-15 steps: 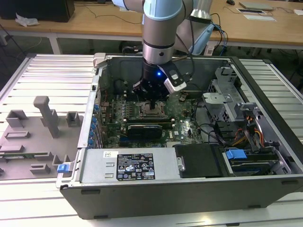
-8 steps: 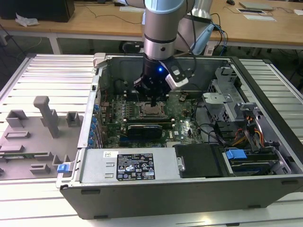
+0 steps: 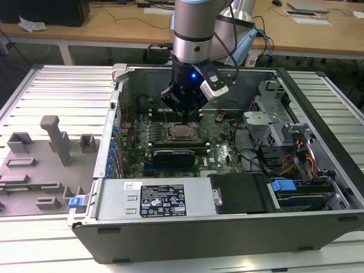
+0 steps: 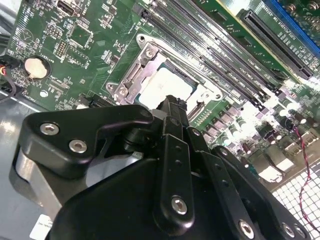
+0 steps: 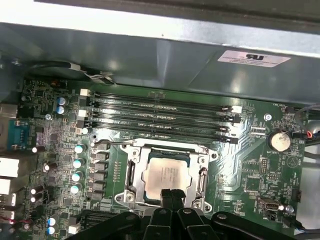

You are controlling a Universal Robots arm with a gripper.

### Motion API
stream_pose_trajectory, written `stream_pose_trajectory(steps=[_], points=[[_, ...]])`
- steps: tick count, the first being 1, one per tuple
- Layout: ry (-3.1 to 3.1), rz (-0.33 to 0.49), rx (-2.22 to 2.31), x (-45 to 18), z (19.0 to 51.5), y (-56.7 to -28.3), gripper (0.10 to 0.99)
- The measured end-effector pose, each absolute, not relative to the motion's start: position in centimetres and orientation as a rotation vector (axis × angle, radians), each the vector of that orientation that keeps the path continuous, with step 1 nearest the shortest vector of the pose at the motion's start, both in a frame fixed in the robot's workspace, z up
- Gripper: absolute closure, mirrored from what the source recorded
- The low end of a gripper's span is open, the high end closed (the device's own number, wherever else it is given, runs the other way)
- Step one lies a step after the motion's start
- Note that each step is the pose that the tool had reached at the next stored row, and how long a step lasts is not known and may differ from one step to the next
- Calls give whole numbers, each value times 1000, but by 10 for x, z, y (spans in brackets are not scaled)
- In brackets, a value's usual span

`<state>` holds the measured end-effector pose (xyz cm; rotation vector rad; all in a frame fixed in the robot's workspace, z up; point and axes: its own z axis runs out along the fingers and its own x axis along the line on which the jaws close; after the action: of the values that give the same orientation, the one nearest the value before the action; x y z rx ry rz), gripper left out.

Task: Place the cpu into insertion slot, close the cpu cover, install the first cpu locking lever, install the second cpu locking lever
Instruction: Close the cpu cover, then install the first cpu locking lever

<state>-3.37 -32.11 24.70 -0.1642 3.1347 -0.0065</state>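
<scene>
First wrist view showed the hand (image 5: pixel 170 192) with its fingers drawn narrow, pressed together and holding nothing, the tips at the near edge of the cpu (image 5: pixel 165 172). That cpu lay flat in the insertion slot (image 5: pixel 169 151), just under and ahead of the hand, with the cpu cover (image 5: pixel 133 172) lying down around it as a silver frame. Beyond the hand's tips ran long black memory slots (image 5: pixel 160 116) on the green circuit board (image 5: pixel 250 165).
</scene>
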Motion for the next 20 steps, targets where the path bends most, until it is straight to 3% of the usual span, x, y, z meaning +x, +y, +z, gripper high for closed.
stream_pose_trajectory(steps=[20], points=[[3135,-7,-164,-51,247,-321,980]])
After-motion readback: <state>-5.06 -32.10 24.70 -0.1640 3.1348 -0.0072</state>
